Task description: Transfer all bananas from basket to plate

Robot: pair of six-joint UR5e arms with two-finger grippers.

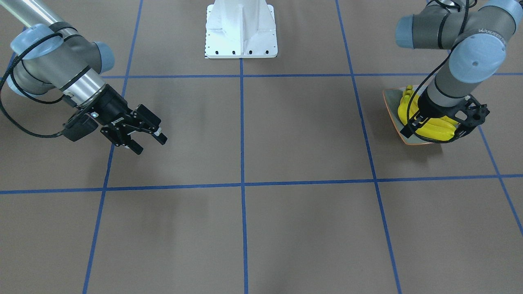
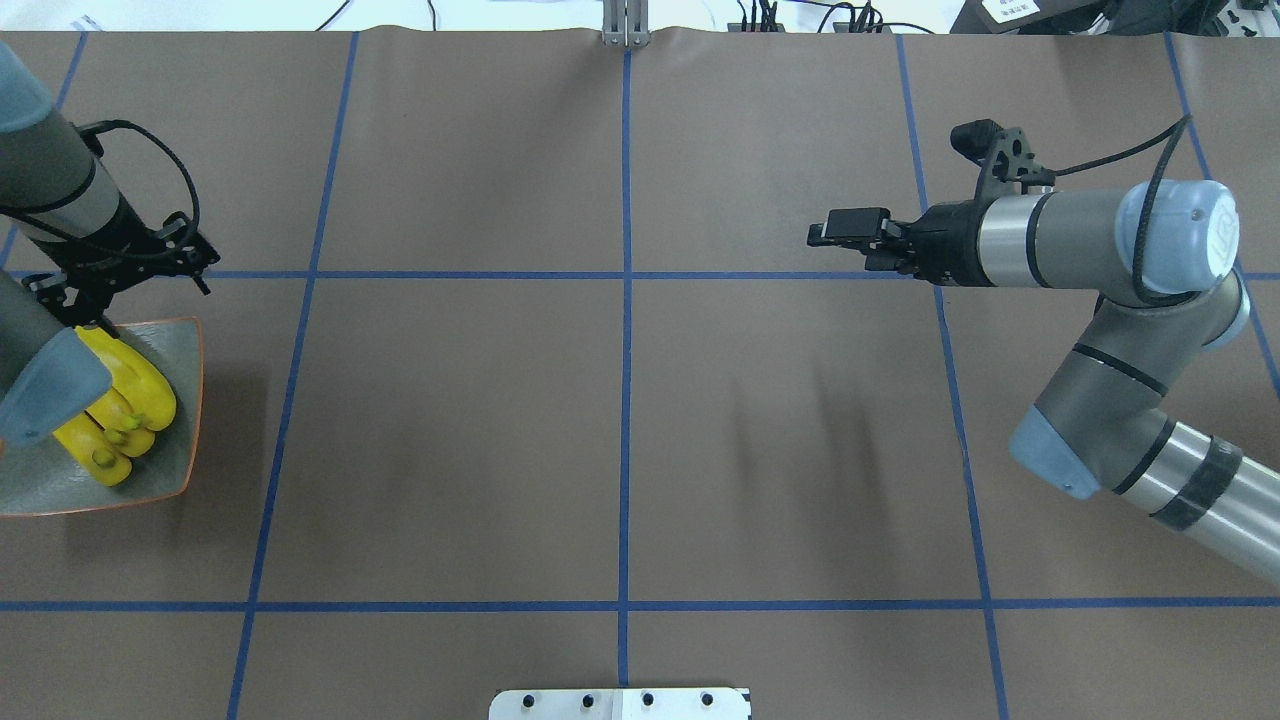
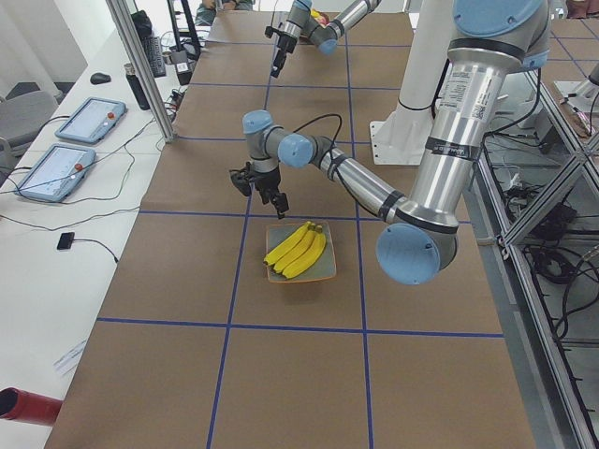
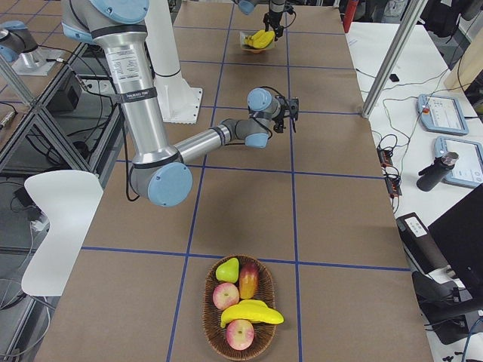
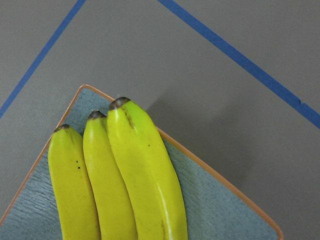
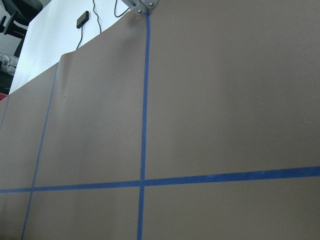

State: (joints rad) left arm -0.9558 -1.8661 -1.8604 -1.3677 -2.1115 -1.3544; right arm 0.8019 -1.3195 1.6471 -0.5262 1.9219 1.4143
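Three yellow bananas lie side by side on the square grey-green plate with the orange rim. They also show in the overhead view and the left wrist view. My left gripper hangs just above the plate's far end; it is open. My right gripper is open and empty above bare table. A fourth banana lies in the wicker basket at the table's right end.
The basket also holds red apples and a green pear. The white robot base stands at the table's middle edge. Blue tape lines grid the brown table. Tablets lie on a side desk.
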